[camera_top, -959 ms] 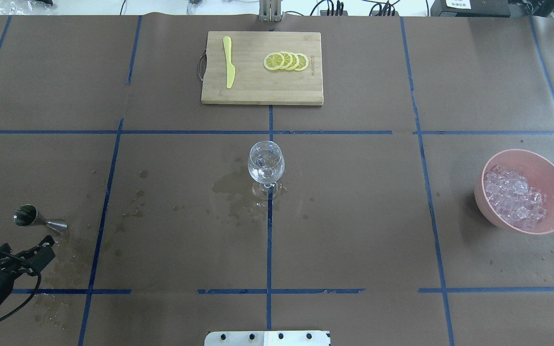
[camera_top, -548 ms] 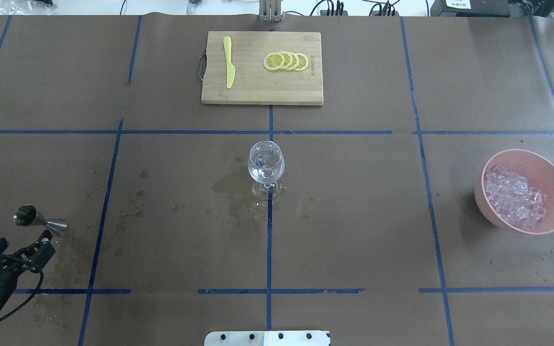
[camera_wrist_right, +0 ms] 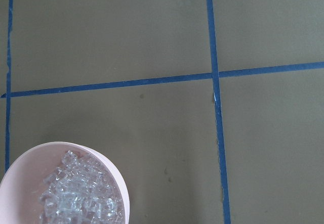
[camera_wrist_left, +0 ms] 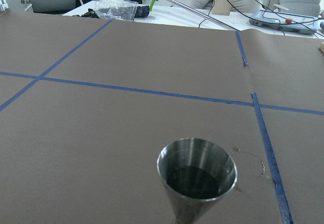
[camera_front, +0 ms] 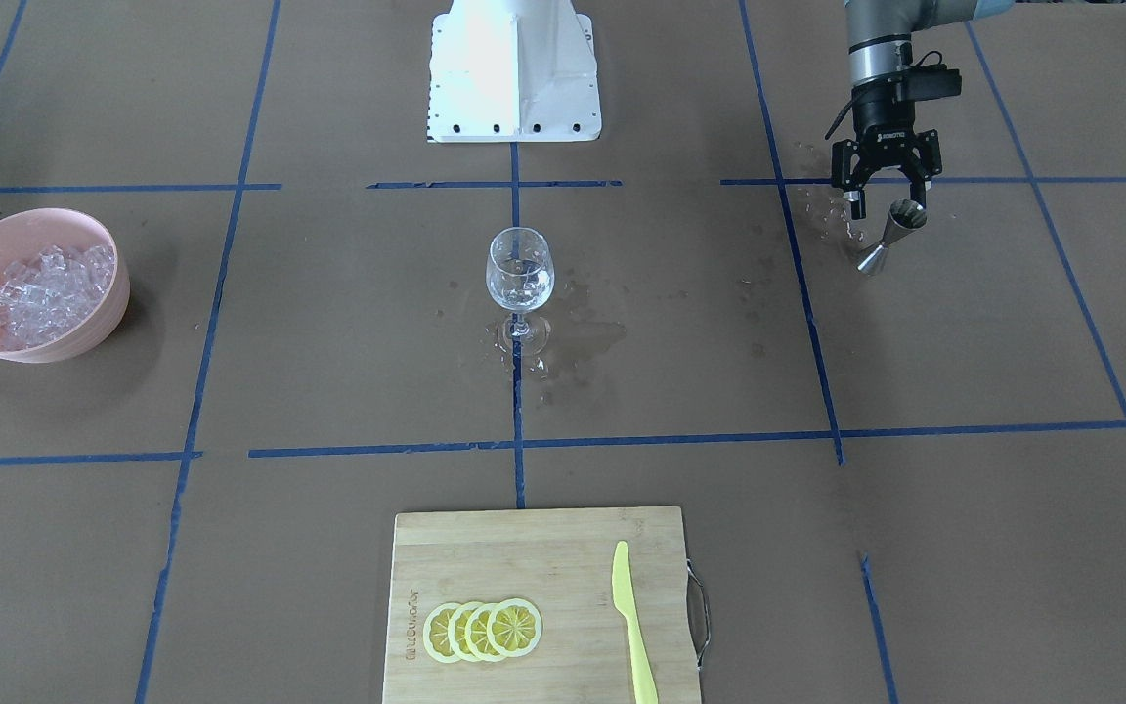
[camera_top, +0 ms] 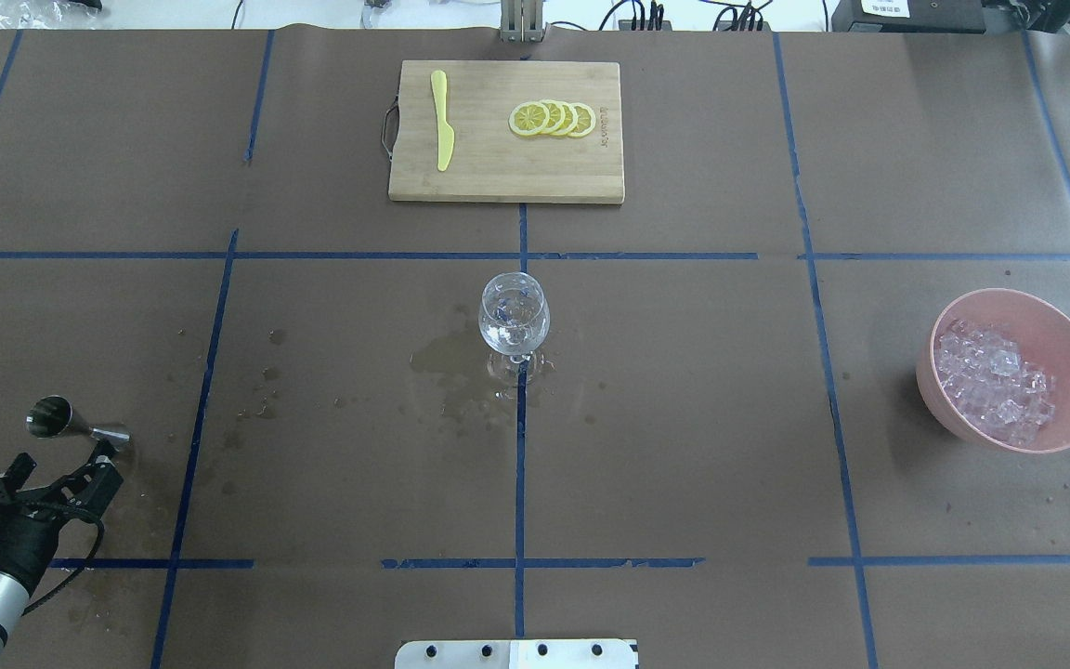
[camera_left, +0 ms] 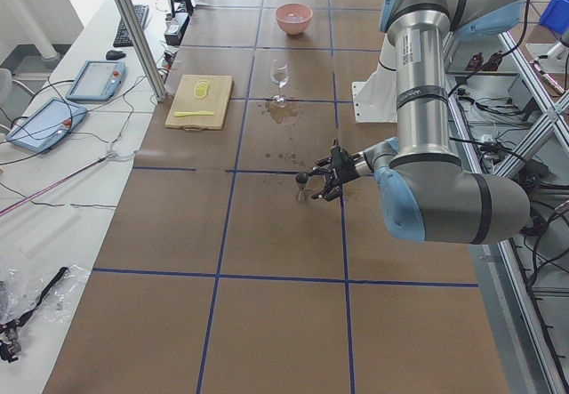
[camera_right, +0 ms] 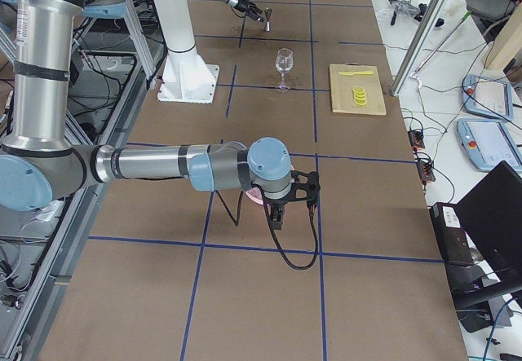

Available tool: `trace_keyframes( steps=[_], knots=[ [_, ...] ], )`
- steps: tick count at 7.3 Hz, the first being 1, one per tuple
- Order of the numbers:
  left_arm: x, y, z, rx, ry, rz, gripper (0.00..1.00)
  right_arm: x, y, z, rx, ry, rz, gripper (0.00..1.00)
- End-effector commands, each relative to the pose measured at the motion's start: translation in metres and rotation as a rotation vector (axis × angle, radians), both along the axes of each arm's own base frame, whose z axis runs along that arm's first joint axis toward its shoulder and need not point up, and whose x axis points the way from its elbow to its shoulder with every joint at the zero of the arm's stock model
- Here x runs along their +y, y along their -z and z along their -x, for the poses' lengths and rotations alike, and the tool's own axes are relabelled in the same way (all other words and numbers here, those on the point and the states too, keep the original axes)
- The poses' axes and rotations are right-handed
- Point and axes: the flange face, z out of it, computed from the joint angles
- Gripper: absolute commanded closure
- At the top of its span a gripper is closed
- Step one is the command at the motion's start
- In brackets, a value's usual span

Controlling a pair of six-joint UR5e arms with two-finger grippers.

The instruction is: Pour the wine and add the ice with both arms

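Overhead exterior: my left end effector point(camera_top: 63, 462) is at the lower left of the frame, just below the steel jigger point(camera_top: 71, 424).
Left end effector: fingers spread wide with nothing between them. In the front-facing view the jigger's upper cup shows just beneath one fingertip, and I cannot tell whether they touch.
Jigger: stands on the brown tabletop point(camera_top: 684, 418). My left wrist view looks down into its cup, and I cannot tell whether liquid lies inside.
Wine: a little clear liquid point(camera_top: 515, 333) sits in the wine glass point(camera_front: 520, 256) at the centre of the frame, on a blue tape line, with a wet patch point(camera_top: 447, 362) spread beside its foot.
Ice: a heap of clear cubes point(camera_top: 995, 381) in the pink bowl point(camera_top: 1069, 339), at the right edge of the overhead frame.
Right end effector point(camera_right: 276, 218): shows only in the exterior right view, above the pink bowl — it is spread open.
Cutting board point(camera_top: 498, 172): top centre, carrying a yellow knife point(camera_top: 442, 121) and lemon slices point(camera_top: 554, 119).
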Motion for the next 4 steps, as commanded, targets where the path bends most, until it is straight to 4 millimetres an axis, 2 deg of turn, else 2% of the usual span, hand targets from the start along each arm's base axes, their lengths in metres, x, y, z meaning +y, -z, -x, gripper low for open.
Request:
trace_keyframes(
  steps=[1, 3, 4],
  knots=[
    [-0.004, -0.010, -0.006, -0.012, 0.017, -0.008, 0.02, 0.000, 0.000, 0.000, 0.000, 0.000, 0.000, 0.00],
    [-0.007, -0.028, -0.013, -0.040, 0.035, -0.034, 0.02, -0.001, 0.002, 0.000, -0.006, -0.006, 0.005, 0.00],
    [-0.007, -0.024, -0.018, -0.028, 0.038, -0.033, 0.04, -0.001, 0.002, 0.000, -0.008, -0.007, 0.008, 0.00]
  ],
)
